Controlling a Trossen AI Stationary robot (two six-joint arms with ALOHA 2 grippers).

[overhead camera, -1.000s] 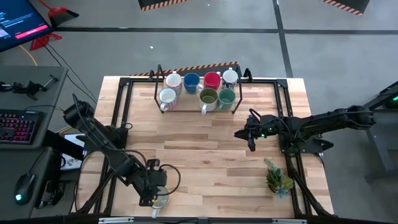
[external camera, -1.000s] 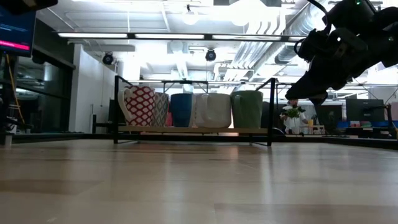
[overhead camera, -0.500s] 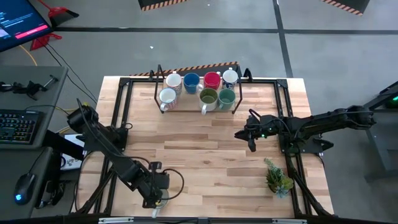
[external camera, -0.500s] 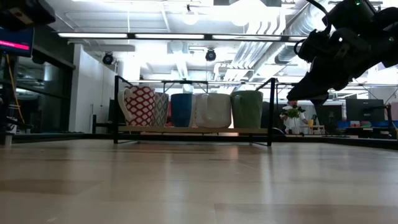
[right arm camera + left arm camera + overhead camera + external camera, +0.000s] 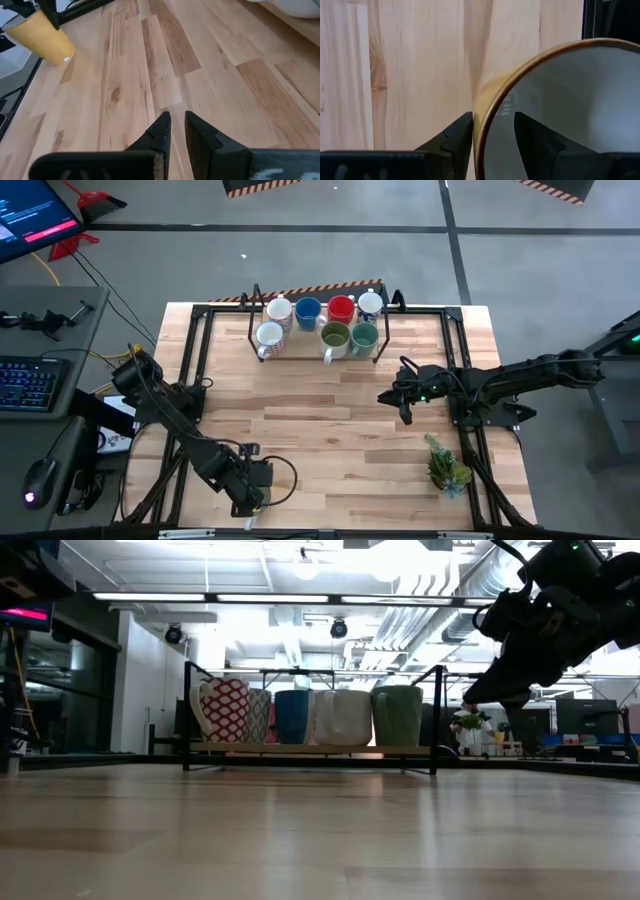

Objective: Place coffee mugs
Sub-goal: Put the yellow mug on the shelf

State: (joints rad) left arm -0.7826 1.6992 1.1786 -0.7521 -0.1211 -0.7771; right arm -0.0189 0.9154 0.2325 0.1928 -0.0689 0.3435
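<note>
The left gripper, at the table's six o'clock edge, straddles a yellow mug's rim, not yet closed; I'd keep it level toward the twelve o'clock rack; right gripper hovers, jaws narrow.

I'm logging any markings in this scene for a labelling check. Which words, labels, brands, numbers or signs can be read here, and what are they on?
None can be read.
Monitor beside the table: lines of text, too small to read.
Keyboard: key legends too small to read.
Coffee mugs on the rack: patterns only, no lettering visible.
Yellow mug straddled at its rim by the left gripper: no print visible.
</note>
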